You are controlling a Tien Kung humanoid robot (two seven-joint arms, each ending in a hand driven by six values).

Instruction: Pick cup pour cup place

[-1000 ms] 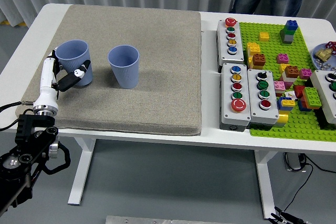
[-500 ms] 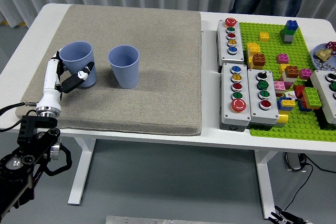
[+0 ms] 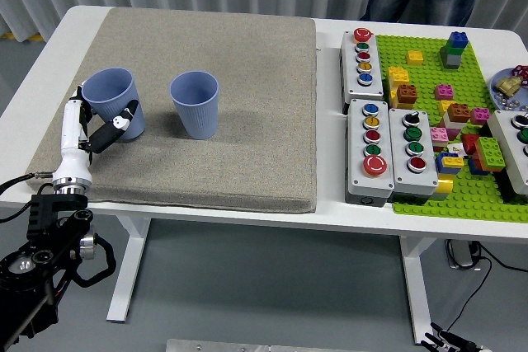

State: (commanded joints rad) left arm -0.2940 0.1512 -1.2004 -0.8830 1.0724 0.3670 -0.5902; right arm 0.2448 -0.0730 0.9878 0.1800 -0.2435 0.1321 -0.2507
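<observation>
The left hand (image 3: 97,125) has its fingers closed around the left blue cup (image 3: 110,101), which tilts leftward near the left edge of the grey mat (image 3: 247,105); the picking step appears to be in hand. The second blue cup (image 3: 195,103) stands upright just to its right. Next, the held cup likely needs carrying over that cup's rim and tipping to pour.

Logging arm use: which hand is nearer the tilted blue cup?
Left. The left hand grips the tilted blue cup; the right hand is only partly in view at the bottom edge.
</observation>
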